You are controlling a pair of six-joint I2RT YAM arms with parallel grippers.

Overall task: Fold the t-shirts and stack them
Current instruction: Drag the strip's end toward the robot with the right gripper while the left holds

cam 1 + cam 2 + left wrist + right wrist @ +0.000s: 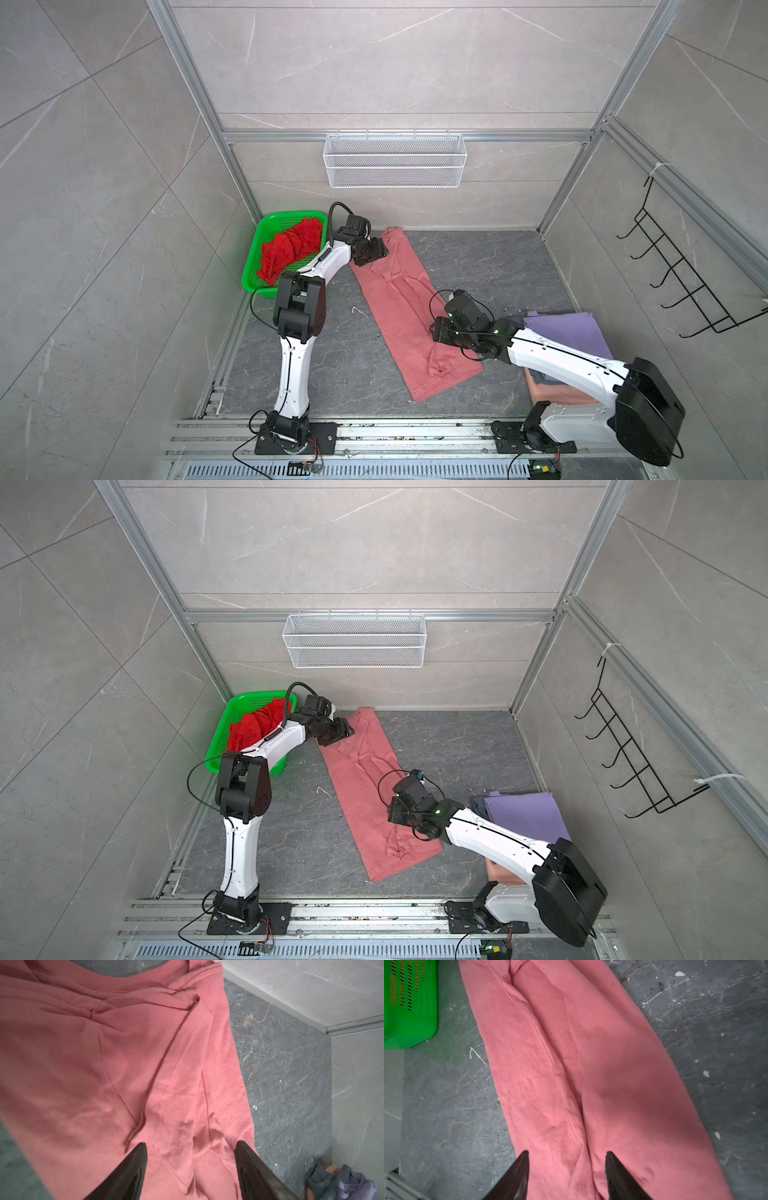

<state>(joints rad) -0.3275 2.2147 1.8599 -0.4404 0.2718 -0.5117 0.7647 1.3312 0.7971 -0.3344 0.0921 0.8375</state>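
A salmon-pink t-shirt (pixel 399 303) (pixel 361 787) lies on the dark floor as a long strip folded lengthwise, running diagonally. My left gripper (pixel 376 251) (pixel 191 1145) hovers open over its collar end, with cloth under the jaws and nothing between them. My right gripper (pixel 438 330) (pixel 566 1153) is open over the strip's right edge, nearer the hem. A bright red t-shirt (pixel 291 249) (pixel 253 725) sits crumpled in the basket. At the right, a lavender t-shirt (pixel 565 332) (pixel 528 812) tops a folded stack over a grey-blue one (pixel 480 802) and a peach one (pixel 552 392).
The green perforated basket (pixel 266 224) (pixel 409 1012) stands in the far left corner behind my left arm. A white wire basket (pixel 395 160) hangs on the back wall and a black hook rack (pixel 681 282) on the right wall. Aluminium rails run along the front.
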